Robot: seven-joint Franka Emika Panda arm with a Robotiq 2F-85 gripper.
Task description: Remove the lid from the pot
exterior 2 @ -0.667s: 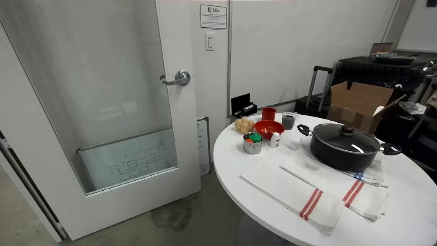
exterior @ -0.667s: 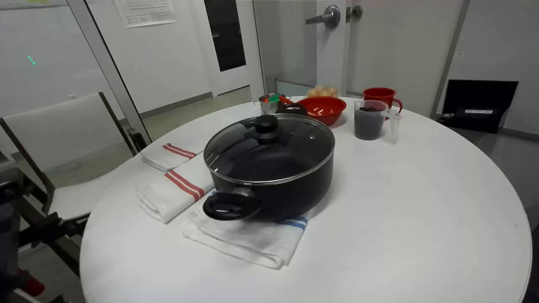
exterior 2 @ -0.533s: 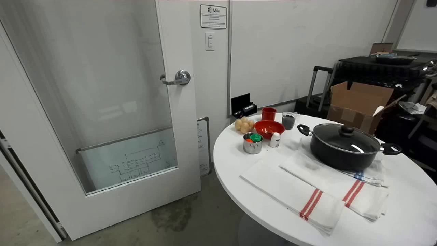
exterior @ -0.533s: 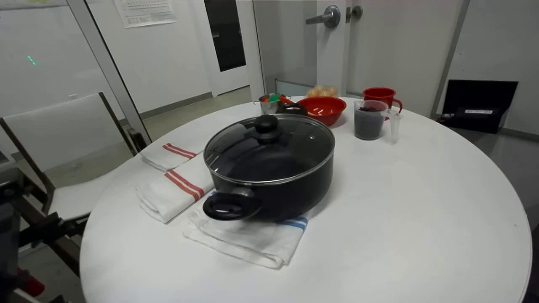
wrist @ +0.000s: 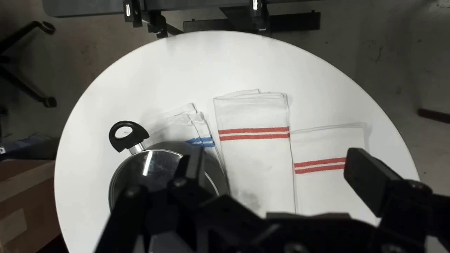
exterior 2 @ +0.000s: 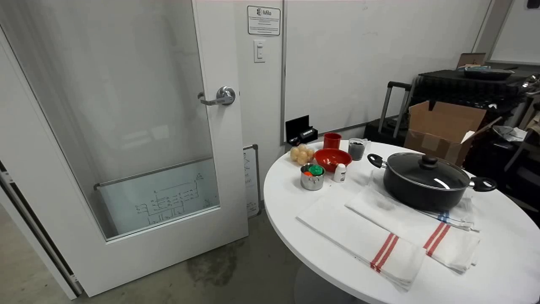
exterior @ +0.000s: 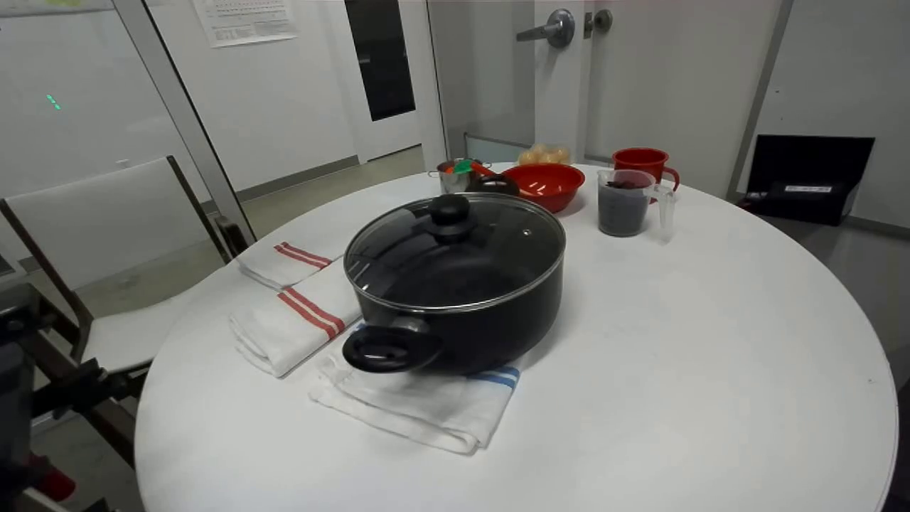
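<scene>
Moved: nothing visible, both exterior views | hand [wrist: 274, 158]: wide, nothing held | glass lid [exterior: 458, 259]: seated on black cooking pot [exterior: 494, 338], left of hand's opening in wrist view

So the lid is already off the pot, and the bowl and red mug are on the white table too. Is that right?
Not quite: the lid isn't off. Both exterior views show it sitting on the pot. The rest is right: the bowl and red mug are on the white table too.
</scene>
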